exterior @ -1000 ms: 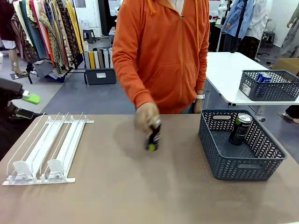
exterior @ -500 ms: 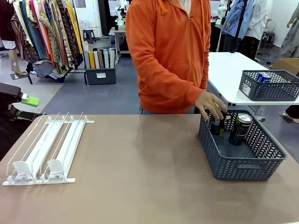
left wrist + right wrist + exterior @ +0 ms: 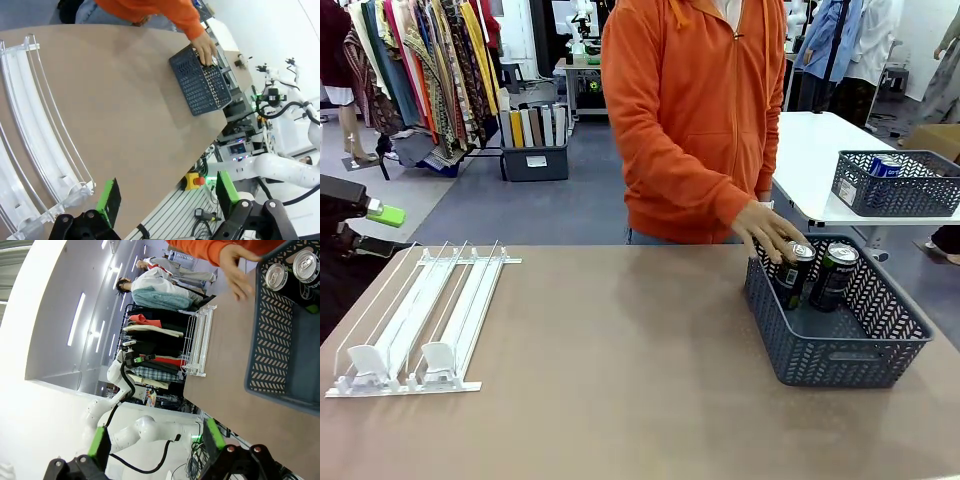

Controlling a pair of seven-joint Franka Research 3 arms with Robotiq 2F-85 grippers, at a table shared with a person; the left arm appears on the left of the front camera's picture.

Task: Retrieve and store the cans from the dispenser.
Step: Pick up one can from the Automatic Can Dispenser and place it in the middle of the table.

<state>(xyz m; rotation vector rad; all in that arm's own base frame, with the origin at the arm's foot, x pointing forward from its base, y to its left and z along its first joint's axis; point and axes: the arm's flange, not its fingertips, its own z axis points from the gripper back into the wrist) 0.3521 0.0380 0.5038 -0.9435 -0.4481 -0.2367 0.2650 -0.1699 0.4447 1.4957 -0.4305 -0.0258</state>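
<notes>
Cans (image 3: 794, 272) both stand in grey basket (image 3: 840, 350) at right of frame, person's hand (image 3: 767, 232) on one, could tip it letting go; dispenser (image 3: 415, 320) lower left bare; left gripper (image 3: 167, 197) and right gripper (image 3: 152, 437) spread wide, idle.

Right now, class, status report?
Both grippers open, left, right. Two cans in basket. Dispenser empty. Person's hand at basket.
</notes>
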